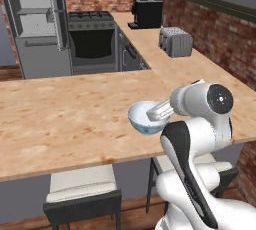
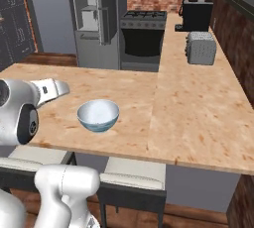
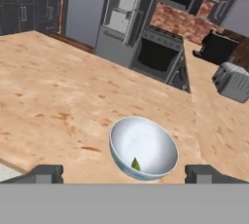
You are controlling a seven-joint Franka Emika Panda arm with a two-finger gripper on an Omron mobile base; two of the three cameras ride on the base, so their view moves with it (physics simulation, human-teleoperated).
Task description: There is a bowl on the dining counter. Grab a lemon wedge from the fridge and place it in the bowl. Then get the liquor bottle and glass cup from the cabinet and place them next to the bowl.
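Note:
A pale blue bowl (image 3: pixel 143 147) stands on the light wood dining counter (image 3: pixel 48 96), near its front edge. A small green-yellow lemon wedge (image 3: pixel 135 164) lies inside it at the near wall. My gripper (image 3: pixel 125 174) hovers just short of the bowl and above it. It is open, with its dark fingertips (image 3: pixel 46 173) wide apart and nothing between them. In the left base view my hand (image 1: pixel 161 109) covers part of the bowl (image 1: pixel 142 119). The fridge (image 1: pixel 40 24) stands open at the back left. The liquor bottle and glass cup are out of view.
A grey toaster (image 1: pixel 176 41) and a black coffee machine (image 1: pixel 147 13) sit on the counter run along the brick wall. A black oven (image 1: pixel 91 44) stands beside the fridge. Two cushioned stools (image 1: pixel 82 189) are tucked under the dining counter's near edge.

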